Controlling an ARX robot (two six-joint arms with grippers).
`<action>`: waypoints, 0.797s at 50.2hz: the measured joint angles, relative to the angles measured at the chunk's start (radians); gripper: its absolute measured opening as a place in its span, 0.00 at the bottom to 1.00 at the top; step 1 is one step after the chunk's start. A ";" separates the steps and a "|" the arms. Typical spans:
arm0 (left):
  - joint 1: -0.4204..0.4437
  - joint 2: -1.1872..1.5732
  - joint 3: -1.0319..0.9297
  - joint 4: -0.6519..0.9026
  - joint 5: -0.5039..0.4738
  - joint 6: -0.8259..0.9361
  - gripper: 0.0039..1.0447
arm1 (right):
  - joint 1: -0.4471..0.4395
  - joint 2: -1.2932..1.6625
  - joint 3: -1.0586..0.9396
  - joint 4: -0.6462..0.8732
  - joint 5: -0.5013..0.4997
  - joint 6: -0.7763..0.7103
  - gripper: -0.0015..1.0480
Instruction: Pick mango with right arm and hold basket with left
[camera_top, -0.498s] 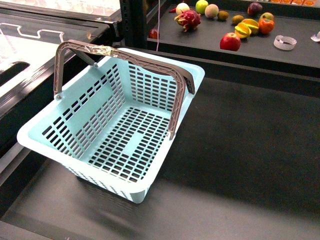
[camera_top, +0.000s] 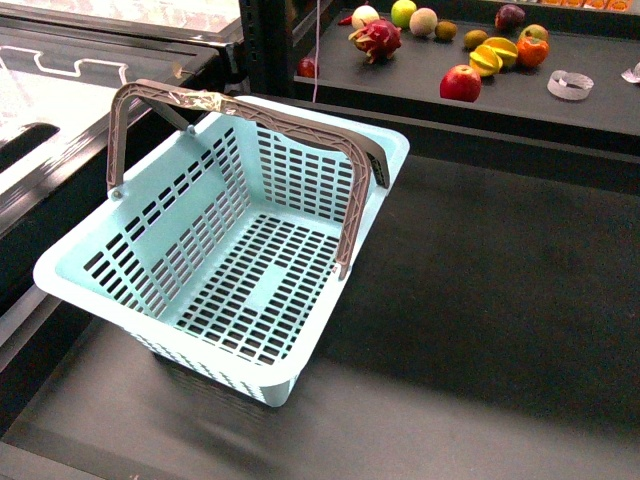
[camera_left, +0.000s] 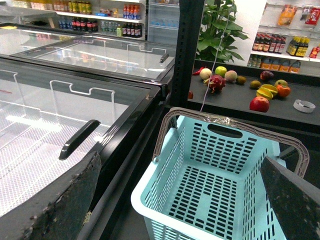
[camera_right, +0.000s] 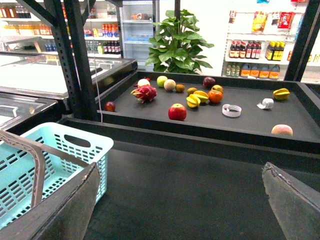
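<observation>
Neither arm shows in the front view, so the wrist cameras have to serve. The left end effector (camera_left: 180, 159) is spread wide with nothing between its 2 fingers. It hangs short of the basket (camera_top: 392, 150) and touches neither the rim nor the handles (camera_top: 250, 108). The right end effector (camera_right: 181, 169) is just as wide open and empty, over the lower surface (camera_top: 500, 300) beside the basket.

The basket stands empty at the left side of that lower surface, next to the freezer (camera_left: 75, 100), with its 2 handles swung up and bound together at the top. As best I can judge, the mango (camera_right: 281, 93) is the pale oval fruit with a reddish blush near the front lip, far to the right on the raised surface (camera_right: 150, 117) at the back. It is well apart from the right end effector and outside the front view.

In my judgement neither step has begun. The likeliest slip is taking the wrong fruit: an elongated yellow fruit (camera_right: 282, 130) lies farther from the front lip, and the cut slices (camera_right: 199, 98) share its colour. A low reach could strike that lip. The mango's smooth, rounded skin could squirt out of an off-centre close and roll away. The light basket could slide or tip if the left arm pushes on the handles before it closes.
</observation>
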 joint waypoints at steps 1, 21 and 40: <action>-0.026 0.020 0.004 -0.004 -0.103 -0.024 0.92 | 0.000 0.000 0.000 0.000 0.000 0.000 0.92; 0.005 1.125 0.240 0.563 -0.380 -0.630 0.92 | 0.001 0.000 0.000 0.000 0.000 0.000 0.92; -0.164 1.810 0.718 0.601 -0.235 -0.880 0.92 | 0.002 0.000 0.000 0.000 0.000 0.000 0.92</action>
